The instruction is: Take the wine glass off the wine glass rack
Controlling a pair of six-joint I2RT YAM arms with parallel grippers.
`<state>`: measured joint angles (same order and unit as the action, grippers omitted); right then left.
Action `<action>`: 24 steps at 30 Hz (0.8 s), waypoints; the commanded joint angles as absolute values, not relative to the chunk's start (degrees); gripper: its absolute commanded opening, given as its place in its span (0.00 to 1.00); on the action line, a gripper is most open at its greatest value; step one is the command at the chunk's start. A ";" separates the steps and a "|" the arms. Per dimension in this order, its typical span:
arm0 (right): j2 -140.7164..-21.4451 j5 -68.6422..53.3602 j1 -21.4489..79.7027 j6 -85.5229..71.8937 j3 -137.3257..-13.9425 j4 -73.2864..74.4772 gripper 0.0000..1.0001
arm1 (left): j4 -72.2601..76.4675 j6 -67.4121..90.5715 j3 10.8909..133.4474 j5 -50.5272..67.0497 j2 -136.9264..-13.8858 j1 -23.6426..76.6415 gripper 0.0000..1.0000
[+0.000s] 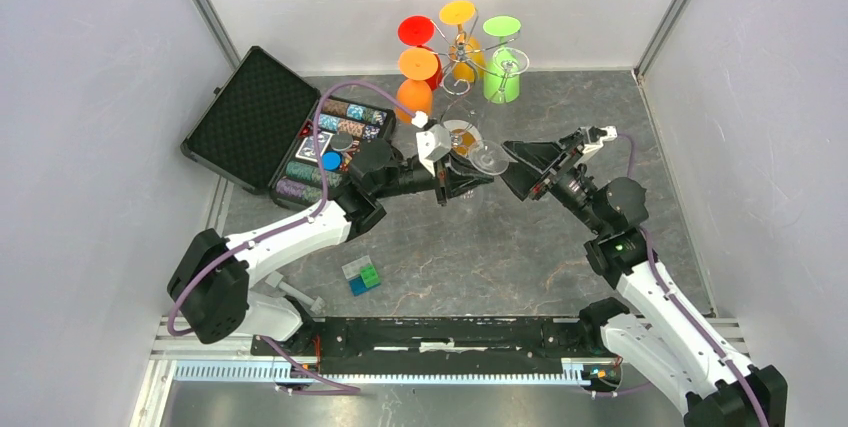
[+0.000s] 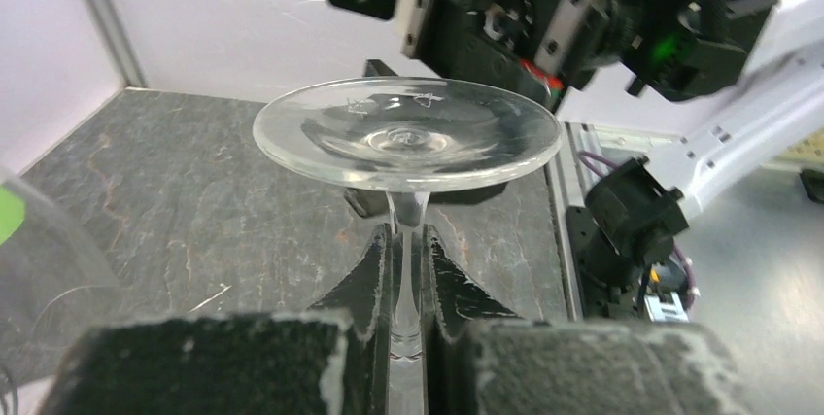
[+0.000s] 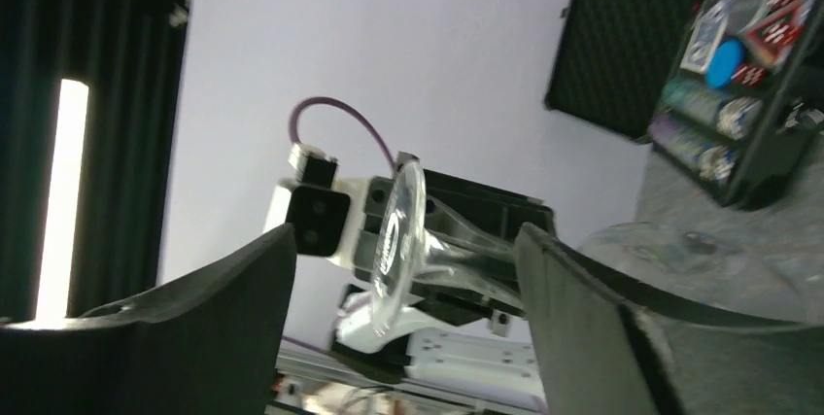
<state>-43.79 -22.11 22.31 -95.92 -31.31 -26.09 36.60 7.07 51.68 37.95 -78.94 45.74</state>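
Observation:
A clear wine glass (image 1: 487,157) is off the rack and hangs upside down in the air over the table's middle. My left gripper (image 1: 462,175) is shut on its stem (image 2: 406,269), with the round foot (image 2: 406,131) above the fingertips. My right gripper (image 1: 512,165) is open and faces the foot. In the right wrist view the foot (image 3: 396,240) shows edge-on between its spread fingers (image 3: 583,308), touching neither. The silver wine glass rack (image 1: 462,57) stands at the back with red, orange, yellow and green glasses hanging on it.
An open black case (image 1: 280,127) of poker chips lies at the left; it also shows in the right wrist view (image 3: 719,75). A small coloured block set (image 1: 361,276) sits near the front. The rack's round mirrored base (image 1: 458,133) is just behind the grippers.

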 commanded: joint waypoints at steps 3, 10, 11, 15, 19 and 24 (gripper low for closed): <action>-41.59 -20.98 21.67 -80.21 -34.30 -23.93 0.98 | 45.88 15.35 51.59 24.17 -76.13 46.01 0.02; -35.50 -18.56 21.71 -71.78 -32.65 -17.33 0.98 | 53.46 26.96 48.38 6.24 -69.37 46.58 0.02; -34.84 -19.30 21.75 -72.00 -31.66 -18.48 0.98 | 54.32 28.29 48.07 4.30 -68.52 46.58 0.02; -34.38 -23.49 22.56 -73.02 -27.96 -32.10 0.98 | 58.01 36.25 46.40 -5.38 -65.32 46.58 0.02; -36.59 -20.73 30.31 -67.62 -31.58 -35.16 0.98 | 57.13 45.47 45.89 -14.74 -62.93 46.58 0.02; -41.94 -16.93 38.78 -65.35 -35.34 -36.21 0.98 | 55.68 52.06 46.47 -19.93 -61.65 46.58 0.02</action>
<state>-39.03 -20.16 34.44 -69.04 -31.42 -30.41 52.31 42.17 46.17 -10.87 -63.13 46.37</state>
